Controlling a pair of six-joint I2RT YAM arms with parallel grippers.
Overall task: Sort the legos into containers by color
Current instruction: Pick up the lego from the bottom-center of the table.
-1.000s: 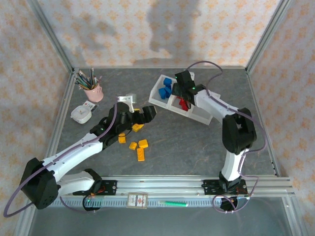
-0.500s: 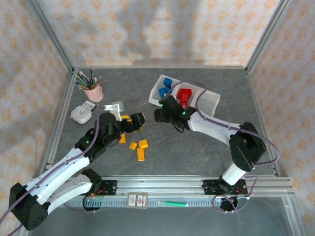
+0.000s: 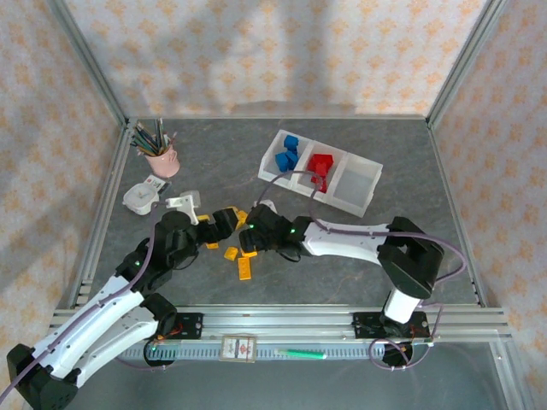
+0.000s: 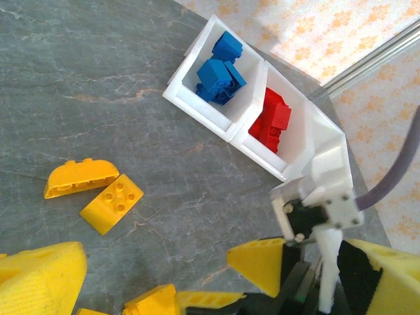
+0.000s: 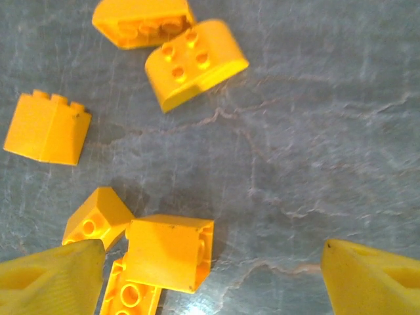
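Mid-table, the right gripper (image 5: 213, 262) hangs w/ jaws wide apart over loose yellow legos (image 3: 246, 266) (glossy studded plastic, some sloped, some rounded). A roughly square sloped brick (image 5: 167, 252) sits between the fingers but well off-centre, so the next move probably needs a sideways shift. The left gripper (image 3: 226, 224), also spread open, is just beside. Blue bricks (image 3: 287, 150) and red bricks (image 3: 320, 164) fill two compartments of the white tray (image 3: 373, 190); the 3rd looks bare, tho' its translucent walls blur things.
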